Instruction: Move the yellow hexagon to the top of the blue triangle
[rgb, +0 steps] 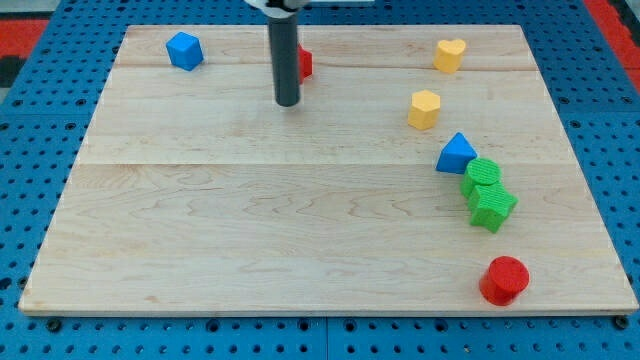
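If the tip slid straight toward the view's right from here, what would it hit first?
Probably the yellow hexagon: my tip sits level with it, with bare board between. The red block lies farther up, likely missed.

My rod stands upright near the view's top, my tip down at the surface

The tabletop is seen to be pale, matt wood (grain and plank seams are visible). Ridged, matt plastic is suggested by the green blocks; a smooth, dark, faintly sheened finish is shown by the rod.
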